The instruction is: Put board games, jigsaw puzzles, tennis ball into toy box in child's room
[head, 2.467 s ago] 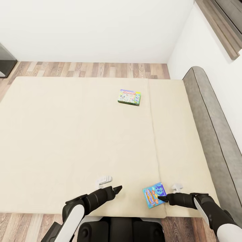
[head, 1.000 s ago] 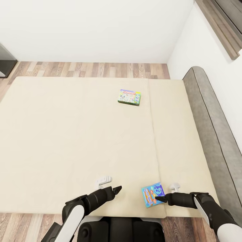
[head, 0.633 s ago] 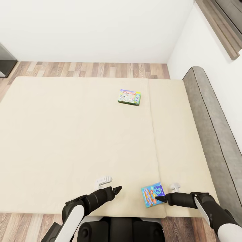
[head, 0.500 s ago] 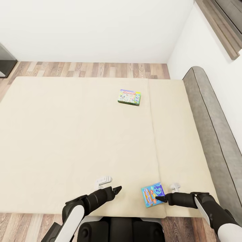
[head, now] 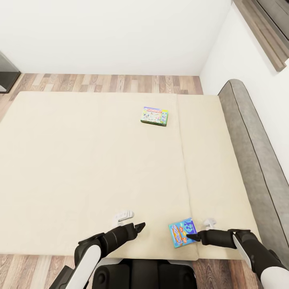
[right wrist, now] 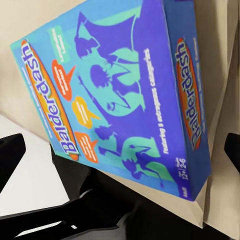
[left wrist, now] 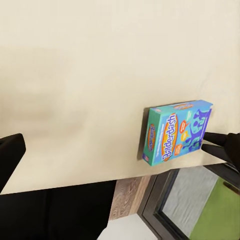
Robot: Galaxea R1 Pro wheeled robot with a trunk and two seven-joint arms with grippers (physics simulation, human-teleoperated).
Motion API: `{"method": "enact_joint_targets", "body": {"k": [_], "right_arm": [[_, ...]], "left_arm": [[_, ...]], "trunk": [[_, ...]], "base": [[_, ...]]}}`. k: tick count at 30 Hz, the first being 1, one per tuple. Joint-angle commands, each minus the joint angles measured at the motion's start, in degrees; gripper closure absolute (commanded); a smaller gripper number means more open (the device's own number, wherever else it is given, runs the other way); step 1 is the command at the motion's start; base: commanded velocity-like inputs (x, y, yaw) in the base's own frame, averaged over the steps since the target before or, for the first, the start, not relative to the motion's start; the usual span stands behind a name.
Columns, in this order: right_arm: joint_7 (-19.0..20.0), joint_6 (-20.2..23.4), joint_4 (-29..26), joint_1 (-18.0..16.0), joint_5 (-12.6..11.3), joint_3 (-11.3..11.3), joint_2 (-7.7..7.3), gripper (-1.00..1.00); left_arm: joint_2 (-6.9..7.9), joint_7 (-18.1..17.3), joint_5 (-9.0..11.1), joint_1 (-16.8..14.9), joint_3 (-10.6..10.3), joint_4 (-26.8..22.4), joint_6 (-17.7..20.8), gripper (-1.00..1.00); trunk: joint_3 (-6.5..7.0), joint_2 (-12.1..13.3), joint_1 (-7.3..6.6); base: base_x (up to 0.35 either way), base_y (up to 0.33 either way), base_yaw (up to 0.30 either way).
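The small blue board game (head: 182,232), a "Balderdash" box, lies flat near the bed's (head: 92,160) front edge. My right gripper (head: 188,237) is open at the box's right side, its tips touching or nearly touching the edge. In the right wrist view the box (right wrist: 115,95) lies just ahead of the spread fingertips (right wrist: 10,152). My left gripper (head: 140,226) hovers open over bare mattress to the left of the box (left wrist: 177,131), holding nothing. The green-edged Monopoly board game (head: 154,115) lies far back on the mattress. The toy box and the table are out of view.
The grey headboard (head: 257,152) runs along the right, against a white wall. Wood-plank floor (head: 108,83) shows beyond the bed's far edge. Two small white pieces (head: 123,216) (head: 209,222) in view are parts of my arms.
The blue box has slid slightly left on the mattress with the right gripper at its edge. The left arm and the Monopoly box have stayed put.
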Motion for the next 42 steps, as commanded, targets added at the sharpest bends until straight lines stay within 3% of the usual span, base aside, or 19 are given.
{"method": "enact_joint_targets", "body": {"k": [1,21,42], "right_arm": [[0.0,0.5,-0.1,0.0,-0.1,-0.2,-0.05,-1.00],[-2.1,2.0,-4.4,0.1,-0.1,-3.0,-0.25,-1.00],[-2.3,5.3,-11.8,2.5,0.3,-3.2,-0.40,-1.00]], "left_arm": [[0.00,0.6,0.6,0.0,0.0,0.0,0.1,-1.00],[0.00,0.6,0.5,0.0,-0.1,0.1,0.1,-1.00],[-0.01,0.7,0.4,0.0,-0.1,0.2,0.0,-1.00]], "trunk": [[-0.03,0.0,0.01],[-0.03,0.0,0.01],[-0.03,0.0,0.01]], "base": [[0.000,0.000,0.000],[0.000,0.000,0.000],[0.000,0.000,0.000]]}}
